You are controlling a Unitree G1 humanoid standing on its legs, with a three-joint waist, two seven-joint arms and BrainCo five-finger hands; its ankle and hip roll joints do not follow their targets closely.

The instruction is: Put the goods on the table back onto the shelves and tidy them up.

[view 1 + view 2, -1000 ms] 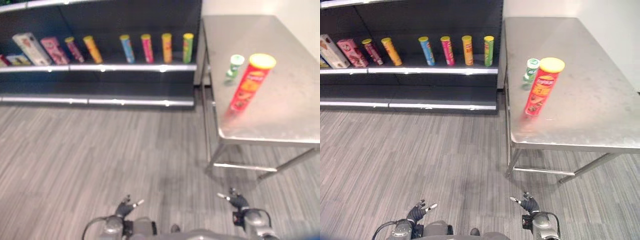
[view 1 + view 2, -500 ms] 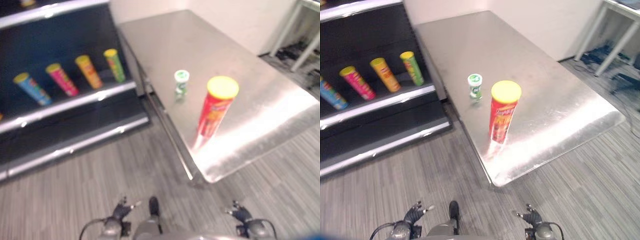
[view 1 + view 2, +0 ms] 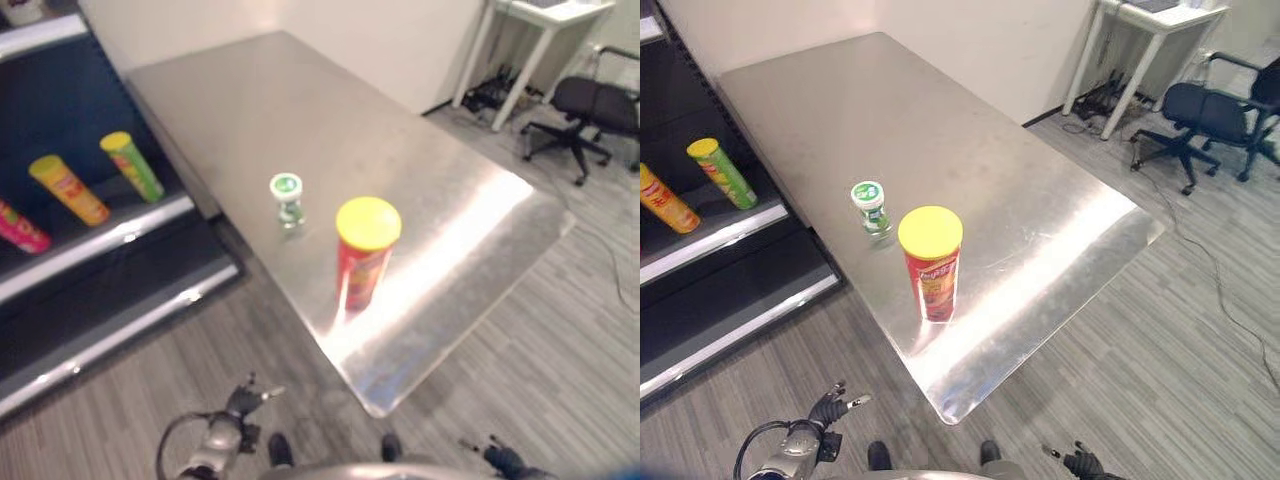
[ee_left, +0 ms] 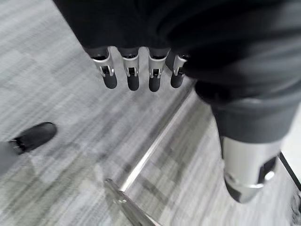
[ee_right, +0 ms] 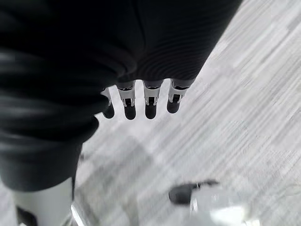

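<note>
Risk lies in the tall red can near the table edge toppling under a clumsy reach; both hands hang empty, fingers straight.

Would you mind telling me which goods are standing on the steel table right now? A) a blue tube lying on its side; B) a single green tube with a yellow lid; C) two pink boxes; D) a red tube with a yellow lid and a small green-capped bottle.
D: the red tube with a yellow lid stands upright near the steel table's front edge, with the small green-capped bottle just behind it, and both hands hang empty.
</note>
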